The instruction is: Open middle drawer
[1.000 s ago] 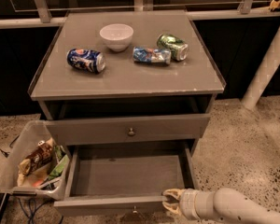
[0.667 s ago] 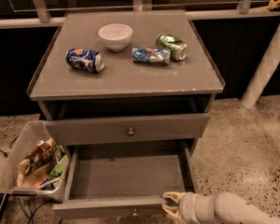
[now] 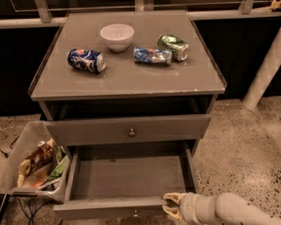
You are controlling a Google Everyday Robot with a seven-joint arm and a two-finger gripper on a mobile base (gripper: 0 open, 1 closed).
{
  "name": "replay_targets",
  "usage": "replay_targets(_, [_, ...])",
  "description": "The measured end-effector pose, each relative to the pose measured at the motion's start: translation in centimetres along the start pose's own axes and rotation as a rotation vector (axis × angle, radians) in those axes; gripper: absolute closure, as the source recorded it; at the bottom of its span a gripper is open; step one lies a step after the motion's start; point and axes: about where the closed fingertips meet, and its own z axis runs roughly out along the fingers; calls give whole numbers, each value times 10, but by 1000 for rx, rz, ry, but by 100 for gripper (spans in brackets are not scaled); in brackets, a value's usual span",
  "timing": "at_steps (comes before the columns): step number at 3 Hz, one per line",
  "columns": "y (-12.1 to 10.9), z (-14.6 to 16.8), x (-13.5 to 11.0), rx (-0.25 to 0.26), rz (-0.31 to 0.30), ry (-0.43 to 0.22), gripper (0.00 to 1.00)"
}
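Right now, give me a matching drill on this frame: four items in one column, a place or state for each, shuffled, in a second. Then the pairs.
Column 1
1. white bowl
2. blue can
3. middle drawer
4. gripper

Column 2
A. lying on its side, left part of the cabinet top
B. low in view, at the right end of a drawer front
C. pulled out, inside bare
D. upright, towards the back of the cabinet top

Pairs: 1-D, 2-A, 3-C, 4-B
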Motion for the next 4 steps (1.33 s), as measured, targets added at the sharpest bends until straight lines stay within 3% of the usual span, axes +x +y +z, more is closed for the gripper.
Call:
replay_targets(2, [0,0,0,0,0,0,12])
replay_targets(3, [0,0,0,0,0,0,0])
replay_targets(4, [0,0,0,0,0,0,0])
